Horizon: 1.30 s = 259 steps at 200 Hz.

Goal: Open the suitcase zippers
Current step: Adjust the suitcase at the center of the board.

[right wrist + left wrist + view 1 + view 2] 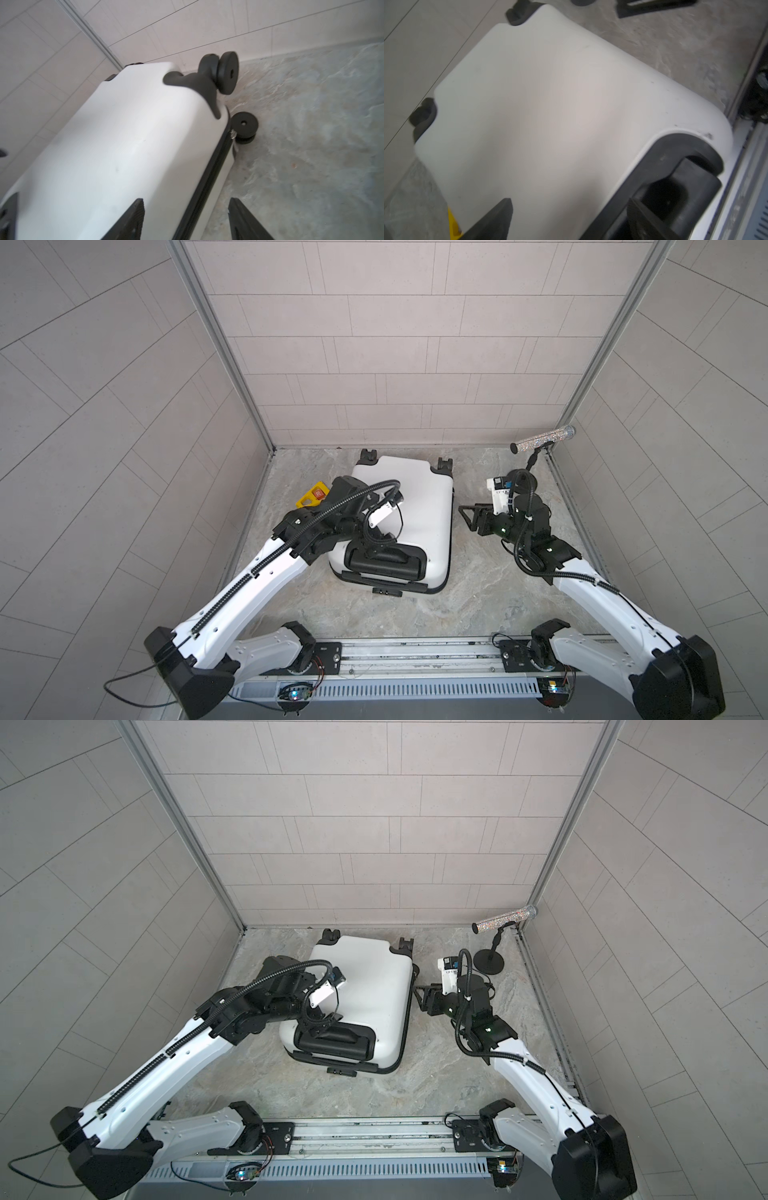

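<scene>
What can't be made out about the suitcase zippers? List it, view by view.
- Zippers: pulls lost in blur, right wrist view.
- Suitcase: seam on the left arm's side hidden under it, both top views.
- Yellow object: mostly behind that arm, a top view; edge-cropped, left wrist view.

Right gripper (186, 200) jaws apart, both fingers in frame at the bottom edge: one finger (133, 220) over the white shell, the other over bare table (311, 145). Suitcase (116, 145) lies flat, and its black zipper track (209, 176) runs along the edge between the two fingers. No pull visible on this stretch. Can't tell if either finger touches the shell. Two black wheels at the far end: upper wheel (227, 72) raised, lower wheel (245, 124) down by the table. Tiled wall (187, 27) behind, metal corner strip (89, 31). Image slightly blurred
</scene>
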{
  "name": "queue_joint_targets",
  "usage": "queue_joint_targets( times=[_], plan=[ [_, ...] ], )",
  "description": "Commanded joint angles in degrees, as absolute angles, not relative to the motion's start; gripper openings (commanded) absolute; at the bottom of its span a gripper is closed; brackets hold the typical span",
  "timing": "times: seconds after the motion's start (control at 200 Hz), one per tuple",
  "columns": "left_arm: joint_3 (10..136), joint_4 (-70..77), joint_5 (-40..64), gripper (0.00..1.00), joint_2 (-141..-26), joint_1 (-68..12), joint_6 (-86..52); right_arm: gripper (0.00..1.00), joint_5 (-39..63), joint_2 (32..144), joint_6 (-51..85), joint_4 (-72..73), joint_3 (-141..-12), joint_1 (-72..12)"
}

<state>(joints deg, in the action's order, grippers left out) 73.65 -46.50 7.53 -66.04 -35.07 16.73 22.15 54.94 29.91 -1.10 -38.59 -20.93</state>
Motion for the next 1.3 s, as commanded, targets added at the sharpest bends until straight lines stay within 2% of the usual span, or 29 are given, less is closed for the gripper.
queue_joint_targets(
  times=[0.0,0.235,0.375,0.616,0.796,0.921,1.056,1.161,1.291],
  plan=[
    [76.75,-47.33,-0.24,0.92,-67.76,-30.9,2.93,0.69,23.65,50.29,39.93,-9.53,-37.17,-26.36],
    [79.09,-49.66,1.58,0.91,-72.93,-21.87,-10.65,0.69,16.77,45.97,44.37,-11.32,-34.46,-39.53],
    [79.71,-48.8,3.94,0.89,-75.12,-20.75,-12.29,0.67,13.0,47.78,44.0,-8.99,-33.53,-46.59],
    [81.47,-48.52,6.12,0.86,-76.99,-20.78,-11.7,0.65,5.3,59.41,38.06,-2.34,-39.9,-62.02],
    [81.17,-48.79,7.68,0.85,-76.99,-20.81,-11.21,0.65,1.7,72.36,32.19,5.8,-47.45,-68.46],
    [81.52,-48.67,8.92,0.84,-76.4,-20.74,-10.24,0.65,0.49,74.39,28.07,6.0,-51.0,-68.7],
    [81.74,-48.21,8.96,0.84,-76.09,-20.81,-9.08,0.67,-4.38,65.83,21.14,3.97,-45.83,-66.87],
    [81.83,-48.9,8.51,0.83,-76.54,-20.75,-8.18,0.67,-4.02,57.19,17.05,0.26,-40.24,-61.0],
    [81.66,-49.86,7.61,0.84,-76.86,-20.79,-7.26,0.67,-0.33,46.97,10.18,-0.85,-31.54,-49.25]
  ],
)
